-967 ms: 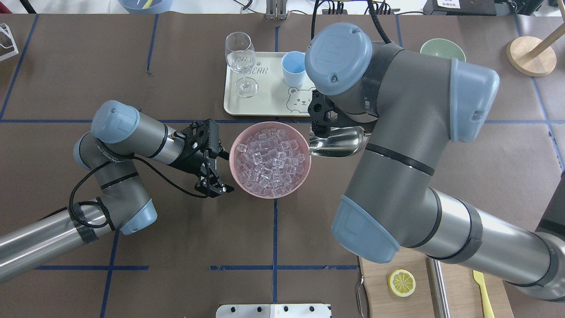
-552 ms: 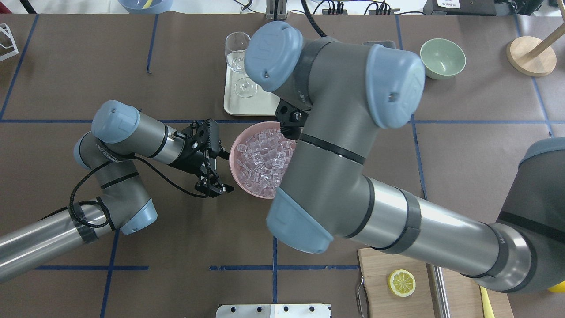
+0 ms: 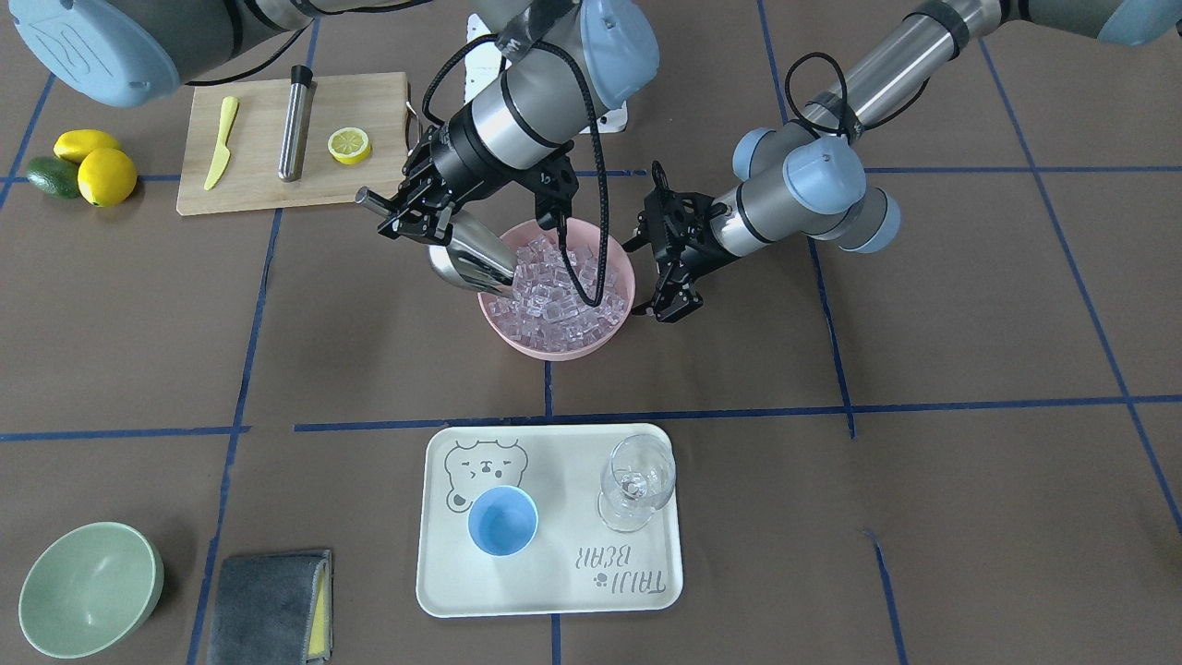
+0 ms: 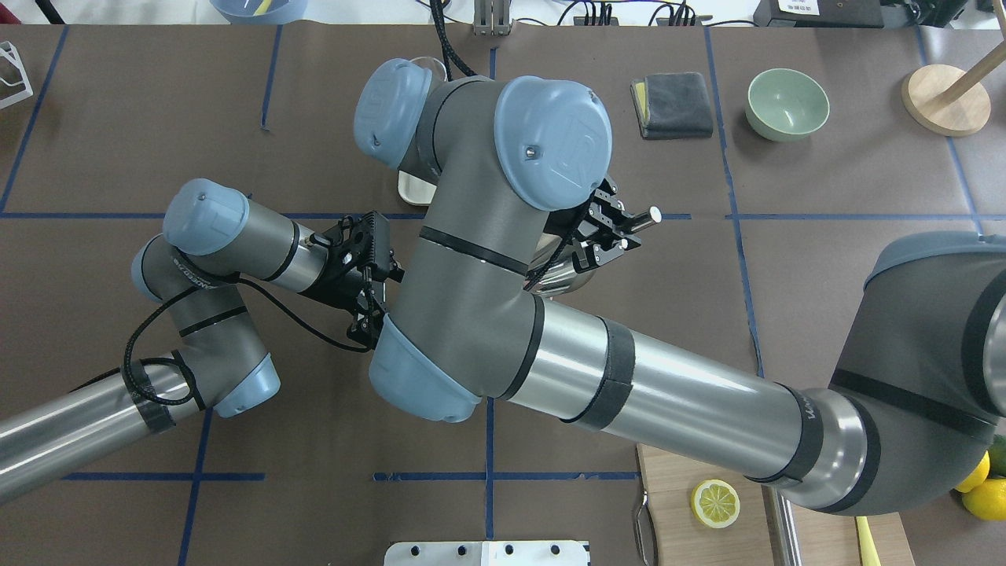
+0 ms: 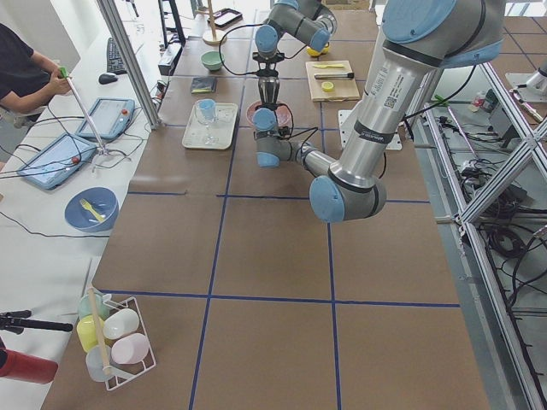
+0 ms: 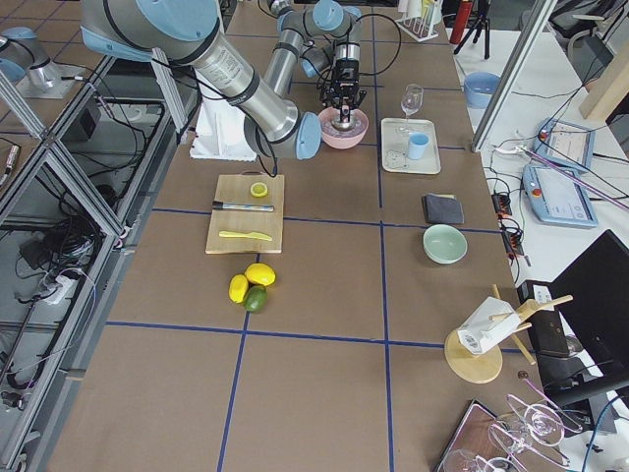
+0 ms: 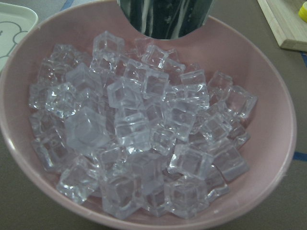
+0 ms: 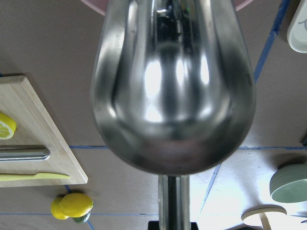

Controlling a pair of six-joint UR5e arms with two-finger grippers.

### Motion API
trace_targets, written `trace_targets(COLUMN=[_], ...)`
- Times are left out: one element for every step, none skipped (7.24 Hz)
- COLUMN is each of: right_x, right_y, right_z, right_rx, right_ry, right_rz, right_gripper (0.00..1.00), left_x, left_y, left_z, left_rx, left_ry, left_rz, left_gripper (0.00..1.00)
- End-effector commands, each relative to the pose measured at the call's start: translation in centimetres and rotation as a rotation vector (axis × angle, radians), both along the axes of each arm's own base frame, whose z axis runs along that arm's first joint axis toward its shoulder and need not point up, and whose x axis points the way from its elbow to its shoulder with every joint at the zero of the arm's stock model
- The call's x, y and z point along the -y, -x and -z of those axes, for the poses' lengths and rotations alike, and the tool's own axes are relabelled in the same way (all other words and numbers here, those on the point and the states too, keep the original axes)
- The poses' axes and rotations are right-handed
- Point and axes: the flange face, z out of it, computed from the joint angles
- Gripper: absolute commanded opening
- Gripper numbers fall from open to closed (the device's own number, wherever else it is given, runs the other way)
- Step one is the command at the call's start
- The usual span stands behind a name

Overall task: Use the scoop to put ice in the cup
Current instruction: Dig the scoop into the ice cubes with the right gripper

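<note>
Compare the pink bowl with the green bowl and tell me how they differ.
The pink bowl is heaped with ice; the green bowl is empty. The pink bowl has the scoop tipped over its rim; nothing touches the green bowl, which sits off near a grey cloth. Both are round, upright and handleless.

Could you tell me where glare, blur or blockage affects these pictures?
Right wrist view: the scoop fills the upper middle of the frame, with bright glare streaks on its steel. Left wrist view: the ice is fairly sharp and evenly lit in the bowl. Overhead view: the right arm blocks the bowl entirely.
</note>
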Motion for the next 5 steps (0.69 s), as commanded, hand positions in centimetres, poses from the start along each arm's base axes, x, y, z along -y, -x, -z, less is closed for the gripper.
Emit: trace_targets(right_x=[-0.22, -0.48, -0.48, -0.54, -0.72], right_y=[2.12, 2.52, 2.53, 2.63, 2.93], right_z=[-0.29, -0.52, -0.53, -0.60, -0.92], right_rx=[-0.064, -0.075, -0.075, -0.074, -0.076], right_ry=[0.017, 0.011, 0.011, 0.010, 0.009], right_rz=[0.032, 0.040, 0.042, 0.043, 0.050], right_gripper=[0.00, 0.00, 0.00, 0.00, 0.00], left_x=[-0.12, -0.10, -0.18, -0.20, -0.20], left_y=[-0.03, -0.05, -0.12, -0.10, -0.10], left_z=[0.06, 0.16, 0.17, 0.06, 0.06], left_rx=[-0.005, -0.006, -0.007, -0.005, -0.005], left_ry=[-0.004, -0.005, -0.005, -0.004, -0.004], left_rz=[-0.002, -0.002, -0.003, -0.003, -0.003], left_gripper=[1.00, 1.00, 1.00, 1.00, 1.00])
